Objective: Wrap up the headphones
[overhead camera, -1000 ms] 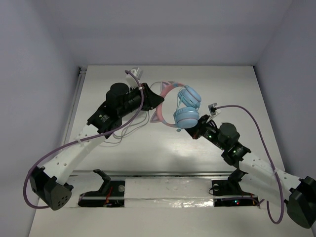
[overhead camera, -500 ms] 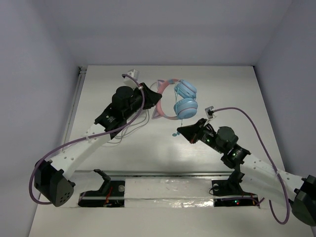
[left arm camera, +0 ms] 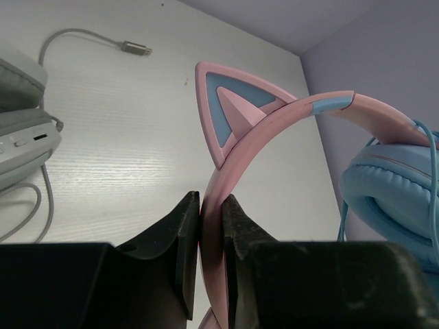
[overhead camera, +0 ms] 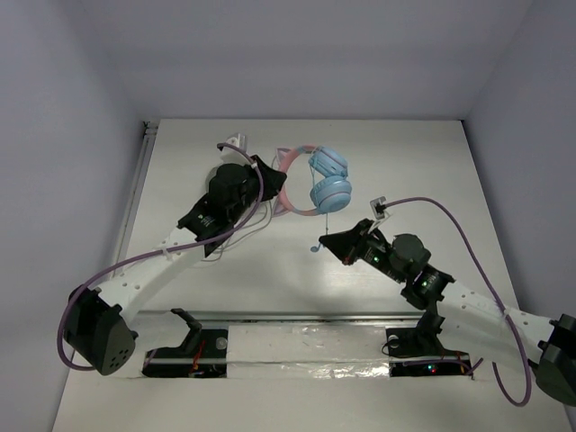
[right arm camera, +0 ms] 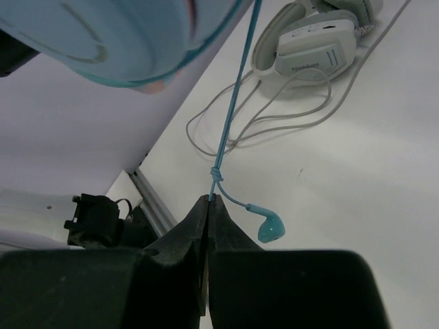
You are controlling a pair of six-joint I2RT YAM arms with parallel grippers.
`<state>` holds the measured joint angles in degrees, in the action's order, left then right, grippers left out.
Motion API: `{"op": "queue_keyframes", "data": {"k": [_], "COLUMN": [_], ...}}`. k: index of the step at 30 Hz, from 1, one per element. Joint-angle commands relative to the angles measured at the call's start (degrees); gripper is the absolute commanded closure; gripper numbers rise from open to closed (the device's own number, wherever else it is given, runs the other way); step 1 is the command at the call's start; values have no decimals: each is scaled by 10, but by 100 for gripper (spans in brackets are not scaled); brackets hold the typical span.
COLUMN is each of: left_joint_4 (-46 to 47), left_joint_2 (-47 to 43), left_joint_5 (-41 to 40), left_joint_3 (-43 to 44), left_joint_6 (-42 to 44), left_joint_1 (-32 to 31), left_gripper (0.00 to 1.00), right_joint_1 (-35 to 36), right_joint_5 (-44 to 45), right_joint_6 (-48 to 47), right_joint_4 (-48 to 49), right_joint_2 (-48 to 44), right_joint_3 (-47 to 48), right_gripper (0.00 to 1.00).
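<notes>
The headphones (overhead camera: 322, 179) hang above the table with their pink cat-ear headband (left arm camera: 274, 116) pinched between the fingers of my left gripper (left arm camera: 211, 205), which is shut on it. A light blue ear cup (left arm camera: 387, 199) shows at the right of the left wrist view. The thin blue cable (right arm camera: 233, 103) runs taut from the ear cup (right arm camera: 116, 41) down to my right gripper (right arm camera: 208, 200), which is shut on it just below a small knot. A teal bud-shaped end (right arm camera: 269, 226) dangles beside the fingers. In the top view my right gripper (overhead camera: 326, 241) sits below and in front of the ear cups.
Larger white-grey headphones (right arm camera: 312, 44) lie on the table under my left arm, with their grey cable (overhead camera: 225, 241) looped around them and a plug (left arm camera: 134, 48) at its end. A metal rail (overhead camera: 135, 198) lines the table's left edge; another (overhead camera: 306, 317) crosses the near edge.
My left gripper carried the headphones back and to the left. My right gripper drew away from the ear cup toward the left front, and the cable now stretches between them.
</notes>
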<state>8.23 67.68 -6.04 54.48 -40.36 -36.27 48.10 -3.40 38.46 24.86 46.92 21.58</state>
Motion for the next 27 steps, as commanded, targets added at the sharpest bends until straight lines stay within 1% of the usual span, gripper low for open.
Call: {"op": "queue_keyframes", "data": {"k": [1,4,8,16,20,22,25,27], "left_joint_4": [110,118,133,156,166,169,174,179], "left_joint_2": [-4,0,16,61,64,68,74,76], "left_joint_5": [-54,-69,-76,-110,-128,-134,-146,-156], "left_joint_3": [-7,-26,-39,-64,-82,-90,-101,-108], "left_joint_6": [-33,-33,-35,-33,-32,-32,-33,-34], "left_joint_1": [4,4,4,-7,-13,-26,-35,-54], "left_gripper": [100,100,100,100,100,100,100,100], "right_joint_1": [17,17,23,23,23,23,23,23], "right_joint_5": [-23,-28,-42,-85,-71,-58,-22,-4], "right_joint_6": [12,21,28,85,127,144,174,196], "right_joint_4": [-3,10,33,132,155,167,175,180], "right_joint_2": [-2,0,28,93,107,114,126,135], "right_joint_3": [15,16,23,34,38,39,43,45], "right_gripper": [100,100,100,100,100,100,100,100]}}
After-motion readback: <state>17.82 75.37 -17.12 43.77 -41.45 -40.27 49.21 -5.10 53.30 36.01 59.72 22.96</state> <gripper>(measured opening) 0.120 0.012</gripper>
